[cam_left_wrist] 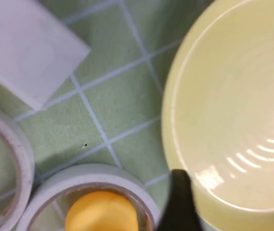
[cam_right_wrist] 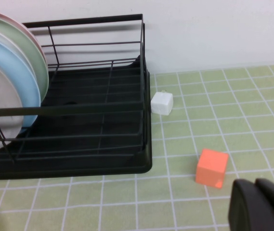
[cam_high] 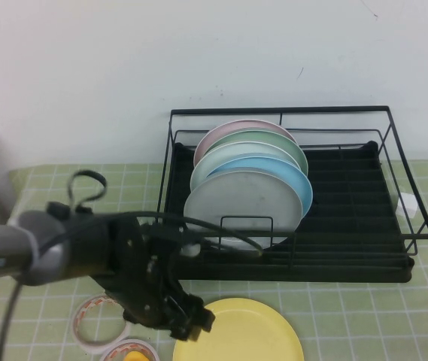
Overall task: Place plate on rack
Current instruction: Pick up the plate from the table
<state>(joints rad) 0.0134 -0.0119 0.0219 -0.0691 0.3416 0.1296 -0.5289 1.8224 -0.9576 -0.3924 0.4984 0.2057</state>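
Two pincers | left pincer (cam_high: 187, 316) at plate (cam_high: 240, 331) | right pincer (cam_right_wrist: 262, 204) wrist-view only

No legible text, label, brand, number or sign appears on any surface in the three views. The plate (cam_high: 238, 331), the rack (cam_high: 289, 188) and the stacked dishes carry no markings. The left gripper (cam_high: 187, 320), low beside the plate's rim, and the right gripper (cam_right_wrist: 262, 207), near the orange cube (cam_right_wrist: 212, 167), show no readable lettering. The white card (cam_left_wrist: 26, 48) is blank.
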